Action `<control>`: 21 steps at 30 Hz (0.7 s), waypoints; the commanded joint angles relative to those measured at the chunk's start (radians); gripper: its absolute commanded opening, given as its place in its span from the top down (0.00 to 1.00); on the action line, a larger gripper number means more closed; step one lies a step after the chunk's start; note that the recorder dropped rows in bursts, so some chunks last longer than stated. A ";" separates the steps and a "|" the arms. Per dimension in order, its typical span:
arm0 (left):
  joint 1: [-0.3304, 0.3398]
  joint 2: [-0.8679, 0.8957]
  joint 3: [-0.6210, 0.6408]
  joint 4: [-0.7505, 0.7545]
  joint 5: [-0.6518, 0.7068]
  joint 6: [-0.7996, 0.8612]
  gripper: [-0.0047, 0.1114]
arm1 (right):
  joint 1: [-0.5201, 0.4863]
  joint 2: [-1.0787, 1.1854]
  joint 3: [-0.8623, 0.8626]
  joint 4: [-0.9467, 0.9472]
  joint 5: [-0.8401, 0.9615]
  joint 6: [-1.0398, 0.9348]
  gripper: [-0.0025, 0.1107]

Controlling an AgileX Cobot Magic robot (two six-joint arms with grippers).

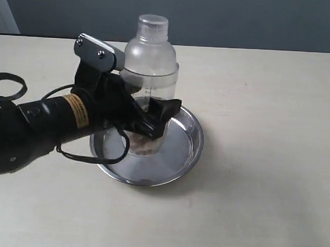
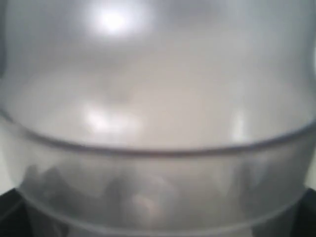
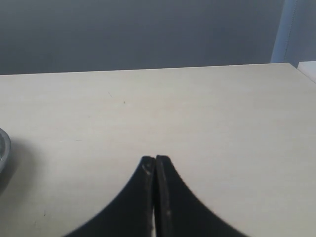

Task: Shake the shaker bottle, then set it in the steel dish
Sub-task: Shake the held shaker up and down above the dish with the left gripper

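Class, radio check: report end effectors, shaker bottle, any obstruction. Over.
Left end effector shut on shaker bottle. Right end effector shut, empty, over table. Bottle upright within steel dish rim, touchdown unclear. No obstruction seen.

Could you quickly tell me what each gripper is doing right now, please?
Left gripper: closed on the bottle.
Right gripper: closed, holding nothing.

Blurred shaker bottle point(image 2: 158, 108) up close

The left arm point(image 1: 35, 127) is black, with a yellowish label band point(image 1: 77, 110), looping cable point(image 1: 98, 161) and silver bracket point(image 1: 99, 52) (two screws, seemingly); the right hand point(image 3: 155, 159) has black tapered fingers point(image 3: 133, 207).
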 commanded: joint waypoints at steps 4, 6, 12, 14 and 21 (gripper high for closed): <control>-0.002 -0.057 -0.050 -0.021 0.071 0.028 0.96 | 0.004 -0.004 0.002 -0.001 -0.012 -0.002 0.99; -0.002 0.044 -0.006 -0.045 0.014 0.014 0.96 | 0.004 -0.004 0.002 -0.001 -0.012 -0.002 0.99; -0.004 -0.151 -0.073 0.084 -0.062 -0.060 0.96 | 0.004 -0.004 0.002 -0.001 -0.012 -0.002 0.99; -0.004 -0.195 -0.077 0.049 -0.059 -0.014 0.96 | 0.004 -0.004 0.002 -0.001 -0.012 -0.002 0.99; -0.004 0.006 0.011 -0.058 -0.069 -0.026 0.96 | 0.004 -0.004 0.002 -0.001 -0.012 -0.002 0.99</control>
